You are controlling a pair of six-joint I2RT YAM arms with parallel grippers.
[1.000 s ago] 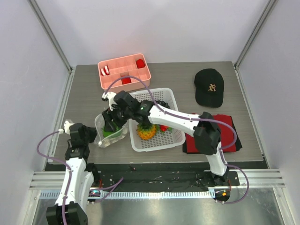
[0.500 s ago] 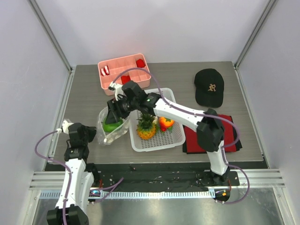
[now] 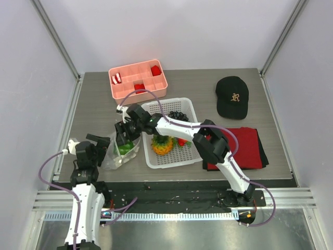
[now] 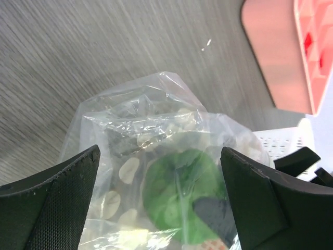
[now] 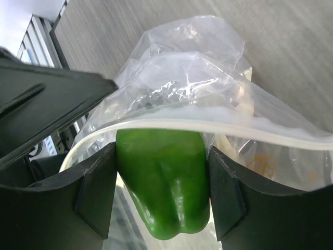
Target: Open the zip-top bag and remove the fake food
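Right pincer (image 5: 161,156): closed onto green pepper (image 5: 164,177), a finger pressed to each flank, tips inside bag mouth. Pepper's long axis runs along my fingers; lobed end points back toward wrist, stem end hidden under white zip rim.

Zip-top bag (image 4: 156,99): lies on table (image 3: 93,94) just left of white basket (image 3: 171,162). Long axis diagonal, mouth facing far-right, closed end near-left.

Left pincer (image 4: 158,153): spread wide, holding nothing, bag's closed end between fingers.

Pineapple (image 3: 162,146), tomato (image 3: 182,140), grapes (image 3: 178,115) sit in basket.

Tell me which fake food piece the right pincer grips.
The green plastic pepper, at the clear dotted bag's mouth; the yellow pineapple lies in the white perforated basket.
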